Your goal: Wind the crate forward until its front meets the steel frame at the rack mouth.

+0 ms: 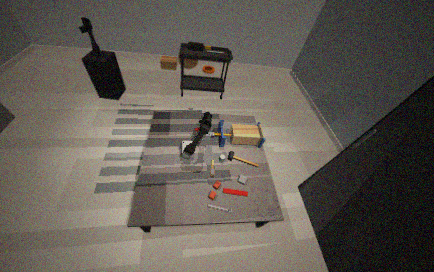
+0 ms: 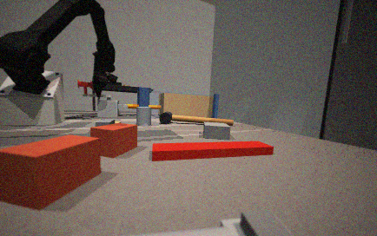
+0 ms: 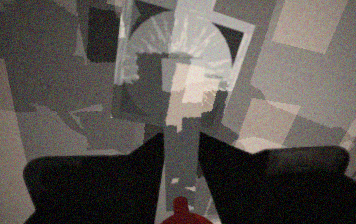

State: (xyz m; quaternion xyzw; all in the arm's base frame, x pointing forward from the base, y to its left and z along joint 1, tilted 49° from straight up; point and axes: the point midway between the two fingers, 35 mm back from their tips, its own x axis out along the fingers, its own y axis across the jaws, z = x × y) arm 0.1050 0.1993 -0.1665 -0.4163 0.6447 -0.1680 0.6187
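While the winch's red-knobbed grey crank handle (image 1: pixel 197 129) (image 2: pixel 85 84) (image 3: pixel 181 206) is gripped, the wooden crate stands short of the near frame

The jaws (image 2: pixel 99 95) point down, closed on the handle's grey part, its red knob sticking out beside them. Next to them stands the small grey winch (image 2: pixel 109 108); whether the key is fully seated, I cannot tell. From the winch side a thin yellow strap (image 1: pixel 226 135) (image 2: pixel 132 106) runs toward the pale wooden box-shaped crate (image 1: pixel 245 134) (image 2: pixel 184 105), which looks flat on the tabletop (image 1: pixel 200 210) (image 2: pixel 304 173). The crate lies between two blue upright frames (image 1: pixel 222 134) (image 2: pixel 143 96), with a gap before the winch-side one. Nearby lie a black-headed, wooden-handled mallet (image 1: pixel 245 160) (image 2: pixel 201 119) and a flat bright-red bar (image 1: pixel 235 192) (image 2: pixel 213 150).
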